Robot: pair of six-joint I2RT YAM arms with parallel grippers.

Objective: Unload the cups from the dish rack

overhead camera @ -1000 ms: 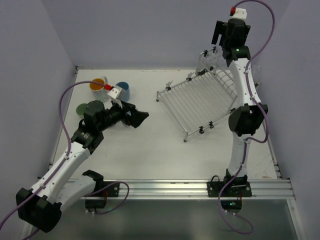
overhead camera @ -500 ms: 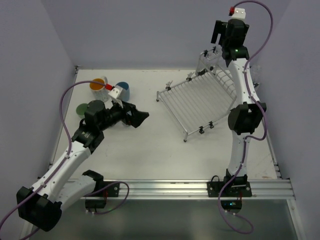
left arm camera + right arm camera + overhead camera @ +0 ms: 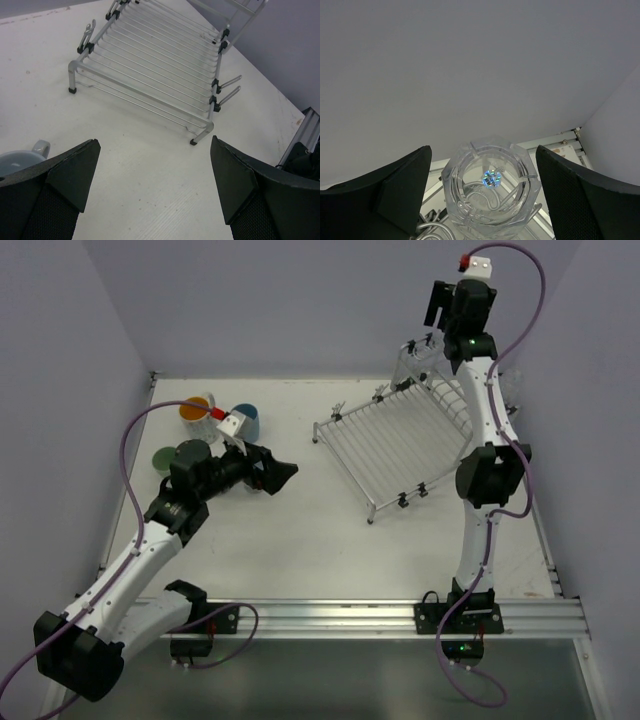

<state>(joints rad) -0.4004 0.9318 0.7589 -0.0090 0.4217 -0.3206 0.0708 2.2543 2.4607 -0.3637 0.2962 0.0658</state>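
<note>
Straddling a clear faceted glass (image 3: 491, 195), the right gripper (image 3: 482, 148) stands wide, its fingers (image 3: 395, 195) just beside the glass walls; whether they touch I cannot tell. It hangs over the raised back of the dish rack (image 3: 395, 445) at two o'clock. The left gripper (image 3: 154, 142) gapes wide above the table (image 3: 300, 540); a white mug with orange inside (image 3: 195, 407), a blue cup (image 3: 245, 420) and a green cup (image 3: 165, 458) stand at ten o'clock.

High rear overview, two close wrist views; dish rack (image 3: 390, 440) in common.
</note>
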